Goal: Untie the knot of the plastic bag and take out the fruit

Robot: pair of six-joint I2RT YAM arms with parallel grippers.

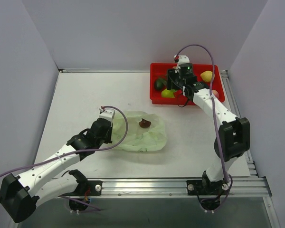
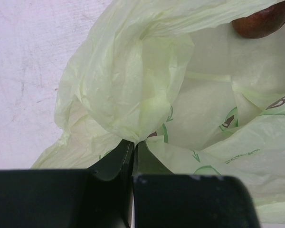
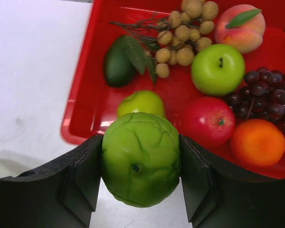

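- L gripper (image 2: 133, 148): jaws clenched tight on a fold of the plastic bag (image 2: 133, 85), pinching the thin film.
- R gripper (image 3: 140, 156): jaws grasping a bumpy green fruit (image 3: 138, 135), one finger on each side.
- Where things are: the bag lies on the table (image 1: 85, 95), near the middle. The red tray (image 3: 88, 71) sits far right.
- The green fruit hangs right at the tray's rim, part over the tray, part over the table.
- Knot: I can't see one in any view. The bag's mouth looks open, so I think the untying is done.
- Step now, I think: carrying fruit from bag to tray, w/ the L side holding the bag's edge up.
- Next move, I think: bring the green fruit more over the tray, find a free spot, then let go. The tray is crowded, so it could bump the small green fruit (image 3: 141, 102) just beside it.
- After that, a brown fruit (image 1: 145, 123) is left on the bag and needs picking up.
- Top cam only: both arms at once, and the whole bag w/ the brown fruit on it. It can't show how either pair of jaws stands.
- L wrist cam only: the pinch on the bag, close up.
- R wrist cam only: the tray's fruits, clear: grapes (image 3: 268, 95), orange (image 3: 257, 142), red apple (image 3: 208, 121), green apple (image 3: 217, 69), peach (image 3: 240, 28).
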